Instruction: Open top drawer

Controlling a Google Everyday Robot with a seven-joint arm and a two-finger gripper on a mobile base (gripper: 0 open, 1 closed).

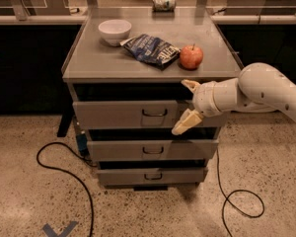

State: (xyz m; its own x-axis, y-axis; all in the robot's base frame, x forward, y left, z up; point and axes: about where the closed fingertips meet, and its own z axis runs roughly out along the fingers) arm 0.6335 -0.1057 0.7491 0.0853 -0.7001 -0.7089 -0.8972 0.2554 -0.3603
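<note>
The right end of the wide grey metal top drawer (123,113) is hidden behind the cream-coloured claw (187,104) and the fat white robot arm (266,90). The arm is cut off at the right edge. Above the drawer front is a dark gap, and the inside cannot be seen.

The top drawer sits right under the grey counter (103,62). Its small dark wire handle (154,113) is just left of the claw, and the claw is not on it. The claw's two fingers are spread wide, one up and one down, and hold nothing. I cannot tell if they touch the drawer front.

On the counter sit a round white bowl (114,31), a crinkly dark blue snack bag (152,49) and a red apple (191,57). The apple is near the upper finger. A small can (164,3) lies on its side far back. Black cables (64,167) curl on the speckled floor.
</note>
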